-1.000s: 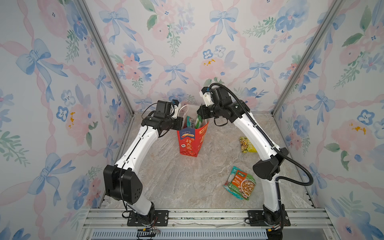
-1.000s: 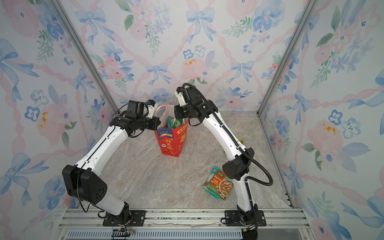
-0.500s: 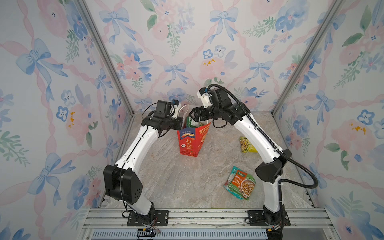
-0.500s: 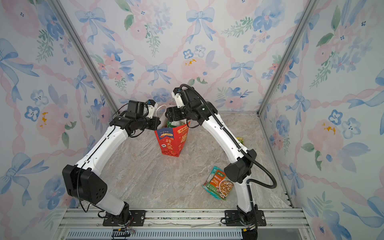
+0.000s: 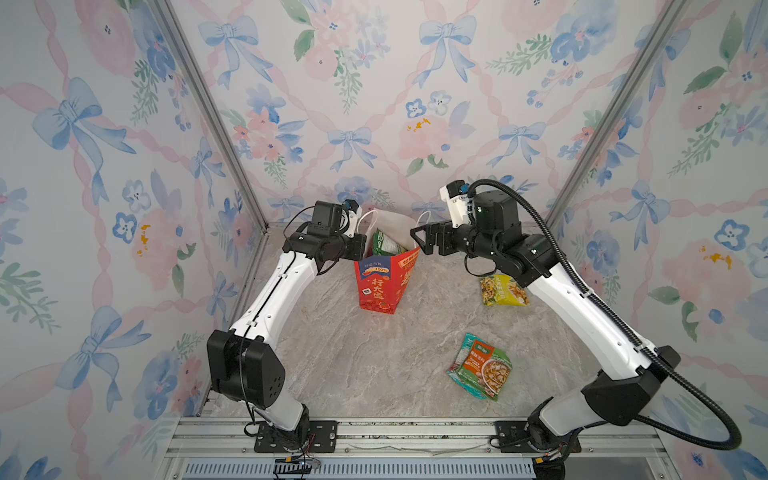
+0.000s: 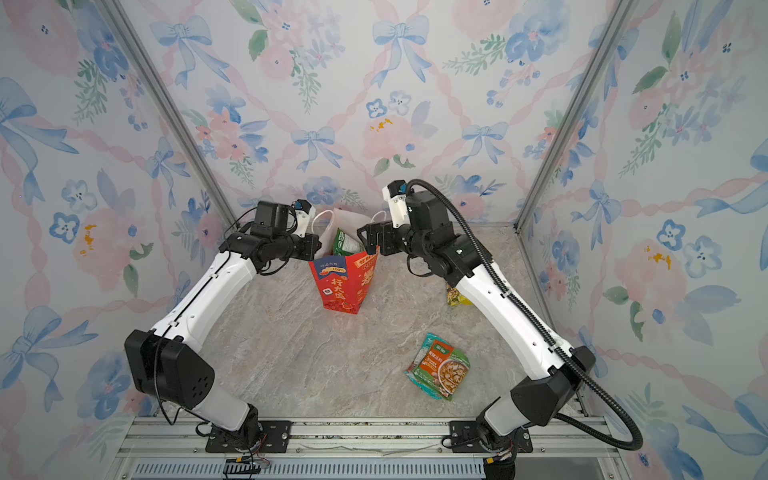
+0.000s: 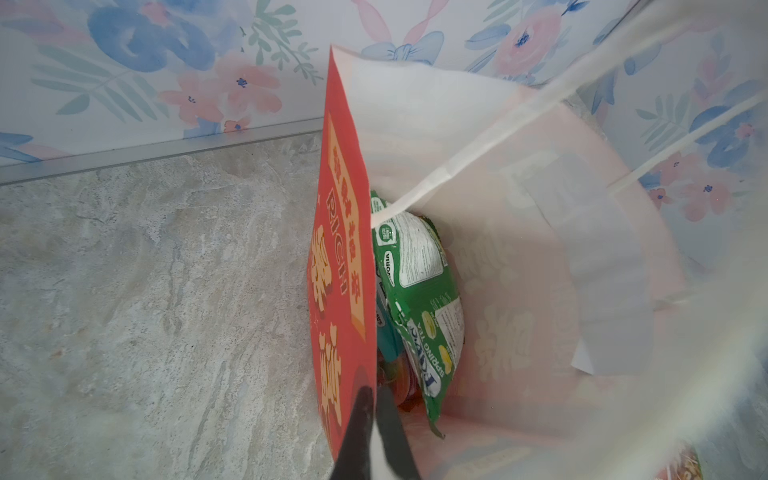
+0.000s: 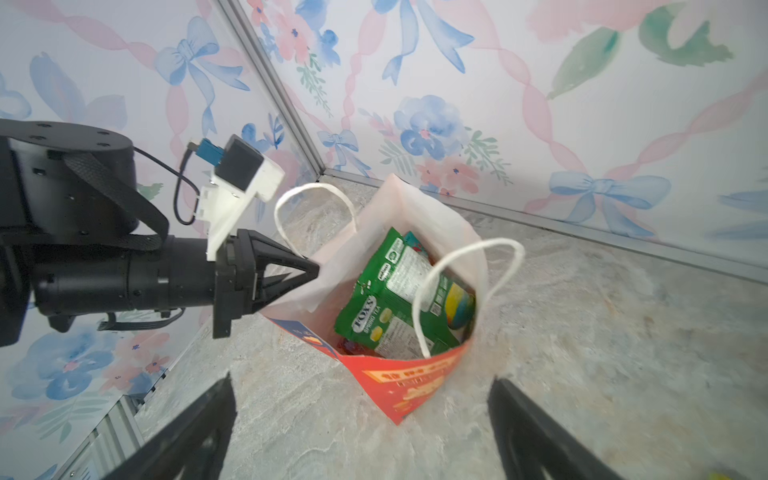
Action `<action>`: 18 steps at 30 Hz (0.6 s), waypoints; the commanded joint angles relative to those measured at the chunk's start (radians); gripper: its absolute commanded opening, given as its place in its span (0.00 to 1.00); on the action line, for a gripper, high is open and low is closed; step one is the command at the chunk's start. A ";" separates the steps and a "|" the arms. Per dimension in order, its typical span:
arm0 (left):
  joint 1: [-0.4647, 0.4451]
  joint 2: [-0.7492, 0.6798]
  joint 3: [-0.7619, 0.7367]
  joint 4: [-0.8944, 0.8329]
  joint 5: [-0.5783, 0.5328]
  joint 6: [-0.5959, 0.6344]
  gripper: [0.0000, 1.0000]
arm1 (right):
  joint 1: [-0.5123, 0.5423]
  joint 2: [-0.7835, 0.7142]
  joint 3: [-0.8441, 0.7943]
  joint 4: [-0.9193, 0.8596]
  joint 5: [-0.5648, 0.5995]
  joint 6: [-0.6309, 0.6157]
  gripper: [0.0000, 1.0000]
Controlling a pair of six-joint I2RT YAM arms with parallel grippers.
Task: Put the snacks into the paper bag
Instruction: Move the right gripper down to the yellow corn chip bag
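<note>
Marble-pattern table (image 5: 365,365) carries the whole setup. Paper bag (image 5: 382,282) stands upright near the back wall, mouth open, white cord handles up. Left gripper (image 8: 299,270) is clamped tight on the bag's rim at its left edge, jaws closed on the paper. Right gripper (image 5: 419,241) hangs just beside the bag's right upper edge, jaws spread wide, nothing between them. Inside the bag: green packet (image 8: 395,299) marked FOX'S, standing on edge, other packets partly hidden under it. Outside the bag on the table: teal packet (image 5: 482,368) lying flat toward the front right, yellow packet (image 5: 500,291) lying partly under the right arm.
</note>
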 commanded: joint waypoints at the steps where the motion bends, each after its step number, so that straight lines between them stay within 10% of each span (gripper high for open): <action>1: -0.004 0.002 -0.016 -0.025 0.016 0.002 0.00 | -0.058 -0.112 -0.124 0.039 0.039 0.053 0.97; 18: -0.004 0.000 -0.016 -0.024 0.011 0.002 0.00 | -0.658 -0.339 -0.809 0.083 -0.061 0.226 0.97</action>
